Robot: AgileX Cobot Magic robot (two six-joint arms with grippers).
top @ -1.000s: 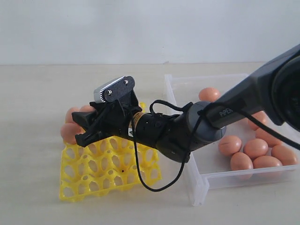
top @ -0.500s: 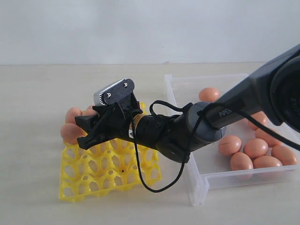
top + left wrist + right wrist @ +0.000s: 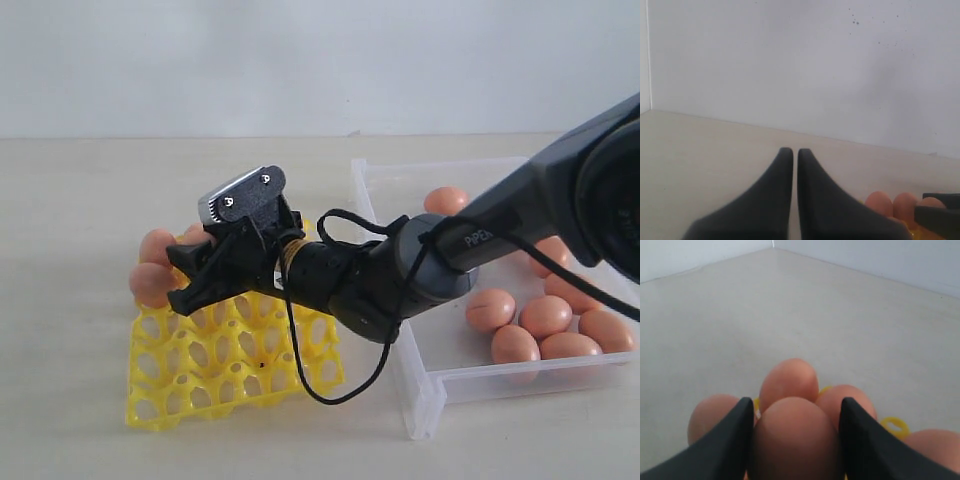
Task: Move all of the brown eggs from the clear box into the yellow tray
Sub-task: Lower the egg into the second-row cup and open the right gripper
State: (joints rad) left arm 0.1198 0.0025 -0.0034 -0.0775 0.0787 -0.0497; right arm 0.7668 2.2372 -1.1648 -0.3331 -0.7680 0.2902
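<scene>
My right gripper (image 3: 175, 280) reaches across to the far left corner of the yellow tray (image 3: 200, 380) and is shut on a brown egg (image 3: 795, 440), which fills the gap between its black fingers (image 3: 730, 440). Other brown eggs (image 3: 150, 283) sit in the tray's cups just beyond it, and the right wrist view shows them packed close (image 3: 789, 379). The clear box (image 3: 420, 385) on the right holds several more brown eggs (image 3: 545, 315). My left gripper (image 3: 795, 150) is shut and empty above bare table, outside the exterior view.
Most cups of the yellow tray near the front stand empty (image 3: 240, 350). A black cable (image 3: 300, 370) loops from the right arm down over the tray. The box's left wall (image 3: 500, 380) lies under the right arm.
The right gripper edged slightly right and down over the tray's far left corner, still holding the egg. Nothing else has moved.
</scene>
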